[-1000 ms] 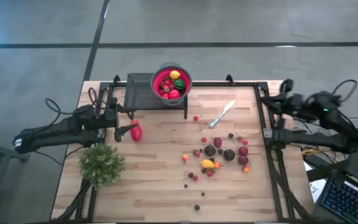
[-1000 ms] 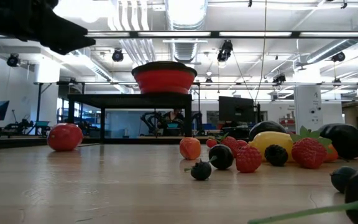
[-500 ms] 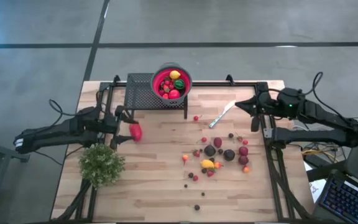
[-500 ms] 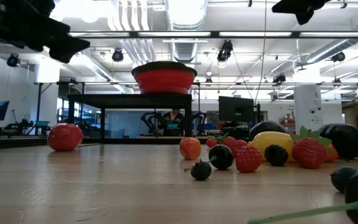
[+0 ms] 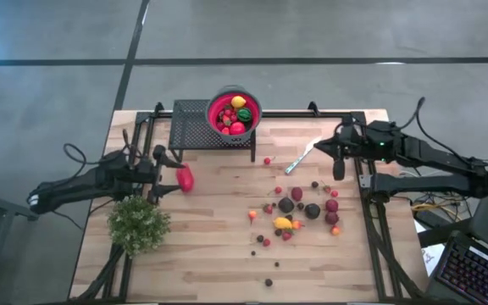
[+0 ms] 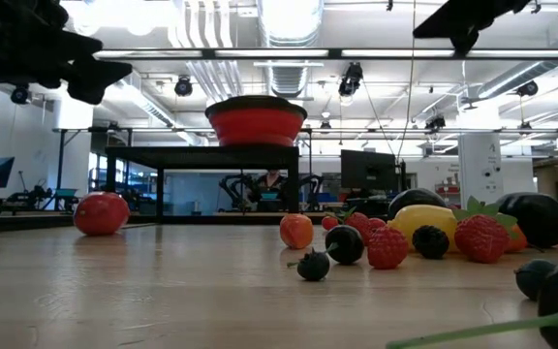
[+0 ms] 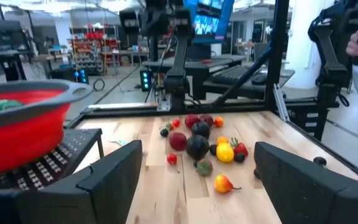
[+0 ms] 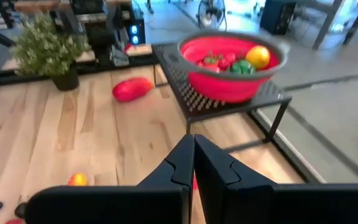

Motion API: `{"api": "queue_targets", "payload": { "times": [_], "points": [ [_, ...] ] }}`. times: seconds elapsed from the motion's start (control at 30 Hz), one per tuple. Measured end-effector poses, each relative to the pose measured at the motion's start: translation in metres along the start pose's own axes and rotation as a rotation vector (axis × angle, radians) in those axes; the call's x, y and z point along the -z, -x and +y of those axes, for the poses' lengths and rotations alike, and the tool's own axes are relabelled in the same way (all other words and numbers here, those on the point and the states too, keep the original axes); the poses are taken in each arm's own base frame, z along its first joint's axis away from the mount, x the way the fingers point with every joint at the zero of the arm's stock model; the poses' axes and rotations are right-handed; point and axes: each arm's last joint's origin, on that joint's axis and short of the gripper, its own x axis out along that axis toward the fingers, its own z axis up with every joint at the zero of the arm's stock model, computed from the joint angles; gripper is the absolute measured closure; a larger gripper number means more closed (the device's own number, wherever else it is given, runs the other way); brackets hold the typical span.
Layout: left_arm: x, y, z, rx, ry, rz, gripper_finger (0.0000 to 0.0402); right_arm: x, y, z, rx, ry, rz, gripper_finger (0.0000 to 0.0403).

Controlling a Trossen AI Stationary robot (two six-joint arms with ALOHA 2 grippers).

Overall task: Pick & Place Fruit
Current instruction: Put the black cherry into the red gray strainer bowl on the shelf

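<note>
Several small toy fruits lie loose on the wooden table right of centre; they also show in the left wrist view and the low view. A larger red piece lies on the table at the left. More fruit sits in a red bowl on a black mesh stand. My left gripper hangs open just left of the red piece and touches nothing. My right gripper is shut and empty, just right of the knife's blade tip.
A silver knife lies between the stand and the fruit cluster. A bushy green plant stands near my left arm. Black frame rails run along the table's left and right sides. Bare wood lies in the near middle.
My right gripper has swung from the right rail toward the table's left, to just right of the knife's blade tip. It has sunk a little and rolled, staying shut. My left gripper has sunk slightly and drawn back toward the left edge, staying open.
</note>
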Motion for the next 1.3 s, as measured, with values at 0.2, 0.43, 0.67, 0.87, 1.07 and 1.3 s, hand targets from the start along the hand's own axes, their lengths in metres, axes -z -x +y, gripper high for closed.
{"api": "queue_targets", "payload": {
  "times": [0.2,0.43,0.67,0.87,1.07,1.3],
  "points": [
    [0.010,0.002,-0.001,0.001,0.002,0.006,0.0085,0.009,-0.010,0.002,-0.047,-0.066,0.095,0.0394],
    [0.020,0.002,-0.001,0.002,0.012,0.046,0.0085,0.021,-0.019,0.008,-0.080,-0.143,0.226,0.0394],
    [0.031,0.000,-0.001,-0.003,0.031,0.069,0.0085,0.034,-0.030,0.015,-0.008,-0.175,0.362,0.0394],
    [0.031,-0.001,-0.001,-0.002,0.034,0.078,0.0085,0.045,-0.031,0.022,0.066,-0.236,0.466,0.0394],
    [0.032,-0.001,-0.001,-0.003,0.035,0.082,0.0085,0.053,-0.029,0.030,0.143,-0.303,0.530,0.0394],
    [0.032,-0.001,-0.001,-0.002,0.037,0.086,0.0085,0.060,-0.031,0.042,0.188,-0.325,0.577,0.0365]
  ]
}}
